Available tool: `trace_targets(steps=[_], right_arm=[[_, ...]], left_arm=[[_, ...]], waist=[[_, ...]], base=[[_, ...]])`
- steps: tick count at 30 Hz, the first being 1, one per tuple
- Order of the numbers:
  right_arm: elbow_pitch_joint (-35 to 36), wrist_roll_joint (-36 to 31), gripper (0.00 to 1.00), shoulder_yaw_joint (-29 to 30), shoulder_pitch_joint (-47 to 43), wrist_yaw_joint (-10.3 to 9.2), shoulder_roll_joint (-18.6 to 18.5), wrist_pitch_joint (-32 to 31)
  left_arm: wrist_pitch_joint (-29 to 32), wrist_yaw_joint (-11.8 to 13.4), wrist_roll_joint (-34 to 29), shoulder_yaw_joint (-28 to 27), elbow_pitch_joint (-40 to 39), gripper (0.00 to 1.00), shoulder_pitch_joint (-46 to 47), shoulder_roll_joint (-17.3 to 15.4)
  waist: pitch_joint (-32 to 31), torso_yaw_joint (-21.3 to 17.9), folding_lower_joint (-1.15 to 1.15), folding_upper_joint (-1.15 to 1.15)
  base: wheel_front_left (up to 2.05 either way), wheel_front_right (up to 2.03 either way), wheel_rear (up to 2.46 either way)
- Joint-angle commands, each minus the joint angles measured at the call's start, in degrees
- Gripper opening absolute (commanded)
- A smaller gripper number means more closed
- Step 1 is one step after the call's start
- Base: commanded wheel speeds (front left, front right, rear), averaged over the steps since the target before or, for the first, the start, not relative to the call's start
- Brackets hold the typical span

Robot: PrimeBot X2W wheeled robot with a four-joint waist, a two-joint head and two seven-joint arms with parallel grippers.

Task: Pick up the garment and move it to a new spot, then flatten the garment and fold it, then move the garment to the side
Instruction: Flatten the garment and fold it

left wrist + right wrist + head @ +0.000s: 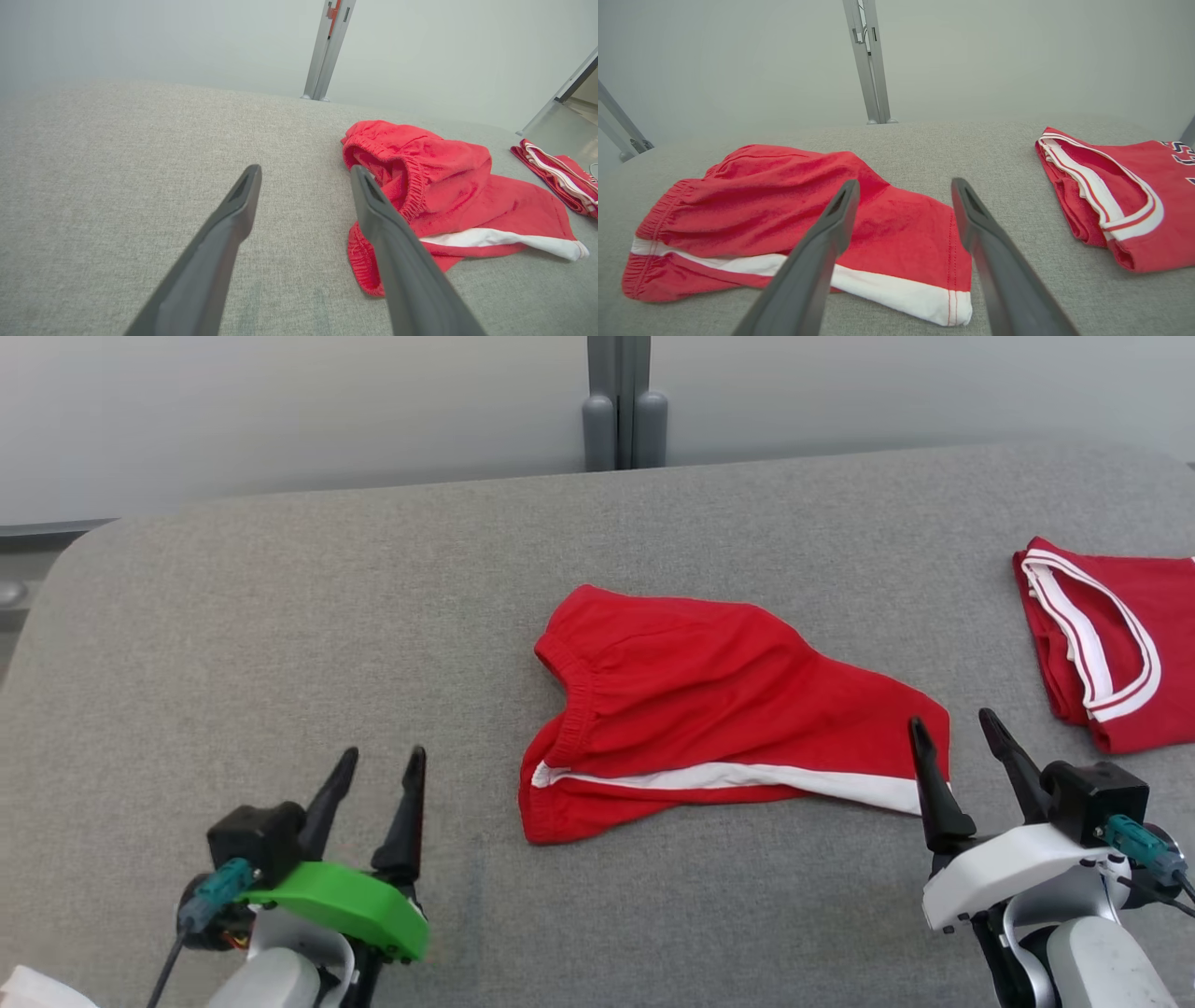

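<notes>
On the grey worktop (280, 616), roughly centre, lie the red shorts (709, 709). They're rumpled, with the top layer humped, so I read this as the flatten step, with the fold not yet started.

Left gripper (384, 753) is spread and empty, well clear of the cloth on the waistband side. Right gripper (952, 719) is also spread and empty, tips well above the leg hem (934, 775). They don't touch it.

To do it well, I'd pinch the elastic waistband (569, 691) with the left and the hem with the right. Take both layers, pull apart evenly and low over the surface, and stay off the second red garment (1111, 635) at far right.

Long axis runs left–right across the head view, dipping slightly toward me on the right. Waistband points to my left, leg opening to my right, and the white stripe (747, 777) runs along the near edge.
</notes>
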State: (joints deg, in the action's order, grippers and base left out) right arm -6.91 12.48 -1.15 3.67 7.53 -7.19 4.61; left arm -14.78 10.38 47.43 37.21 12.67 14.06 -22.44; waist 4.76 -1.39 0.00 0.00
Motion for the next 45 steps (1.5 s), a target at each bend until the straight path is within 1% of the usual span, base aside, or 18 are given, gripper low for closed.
trace_targets(steps=[1, 5, 8, 11, 14, 20, 28, 39, 42, 45], right_arm=[[0.4, -0.4, 1.00, 0.2, -0.9, -0.09, -0.3, -0.1], [0.7, -0.6, 1.00, 0.3, -1.2, -0.09, 0.0, -0.6], [0.6, -0.4, 1.00, 0.4, -1.4, -0.10, -0.1, -0.8], [0.4, -0.5, 1.00, 0.5, -1.4, -0.10, -0.2, -0.9], [0.0, -0.5, 1.00, 0.5, -1.5, -0.10, -0.2, -0.9], [-1.4, -0.7, 1.00, 0.4, -1.9, -0.10, -0.4, -1.0], [-2.1, -0.4, 1.00, 0.4, -2.2, -0.10, -0.5, -1.3], [-2.1, -0.2, 1.00, 0.4, -2.0, -0.10, 0.3, -0.9], [-2.2, 0.0, 1.00, 0.1, -1.6, -0.10, 0.5, -1.0], [-2.7, 0.3, 1.00, 0.8, -1.5, -0.10, 0.7, -2.8]], left_arm=[[-0.5, -0.4, -2.2, -2.9, -1.1, 1.00, -1.1, 0.3], [-0.4, -2.2, -9.3, -12.2, -3.6, 1.00, -4.6, 3.3], [-0.4, -4.5, -13.8, -18.1, -4.4, 1.00, -6.8, 6.2], [-0.4, -7.1, -16.9, -21.9, -3.8, 1.00, -8.6, 8.6], [-0.4, -9.5, -20.7, -24.1, -2.5, 1.00, -9.6, 10.4], [-0.4, -12.2, -25.2, -27.0, 0.4, 1.00, -11.4, 13.2], [-0.4, -15.2, -27.9, -29.2, 3.1, 1.00, -11.4, 15.0], [-0.4, -16.8, -29.8, -30.4, 4.8, 1.00, -9.5, 15.9], [-0.4, -16.9, -30.1, -30.1, 5.2, 1.00, -9.1, 16.1], [-0.4, -17.3, -30.7, -28.7, 5.6, 1.00, -7.9, 16.3]], waist=[[-1.7, 1.6, 0.00, 0.00], [-3.0, 2.2, 0.00, 0.00], [-4.0, 2.6, 0.00, 0.00], [-4.7, 2.8, 0.00, 0.00], [-5.2, 2.9, 0.00, 0.00], [-5.8, 3.1, 0.00, 0.00], [-6.1, 3.6, 0.00, 0.00], [-5.7, 2.8, 0.00, 0.00], [-5.5, 2.7, 0.00, 0.00], [-5.1, 2.5, 0.00, 0.00]], base=[[0.00, 0.00, 0.00], [0.00, 0.00, 0.00], [0.00, 0.00, 0.00], [0.00, 0.00, 0.00], [0.00, 0.00, 0.00], [0.00, 0.00, 0.00], [0.00, 0.00, 0.00], [0.00, 0.00, 0.00], [0.00, 0.00, 0.00], [0.00, 0.00, 0.00]])
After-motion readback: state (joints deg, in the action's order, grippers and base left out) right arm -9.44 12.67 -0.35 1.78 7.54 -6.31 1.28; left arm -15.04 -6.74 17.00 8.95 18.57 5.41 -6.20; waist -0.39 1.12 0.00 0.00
